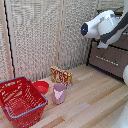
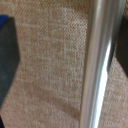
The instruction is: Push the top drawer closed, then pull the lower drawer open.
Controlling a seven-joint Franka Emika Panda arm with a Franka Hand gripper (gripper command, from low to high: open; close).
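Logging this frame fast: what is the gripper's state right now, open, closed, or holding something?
Gripper: open, with the long thin silver bar handle passing between its dark fingers; whether they touch it cannot be told.

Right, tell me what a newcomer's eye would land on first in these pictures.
First the bright red basket on the wooden floor at the exterior view's lower left, with a pink cup, a red bowl and a patterned box beside it. Then the white robot arm at the upper right, reaching toward the dark dresser. In the wrist view, a shiny silver bar runs down the frame against woven tan fabric.
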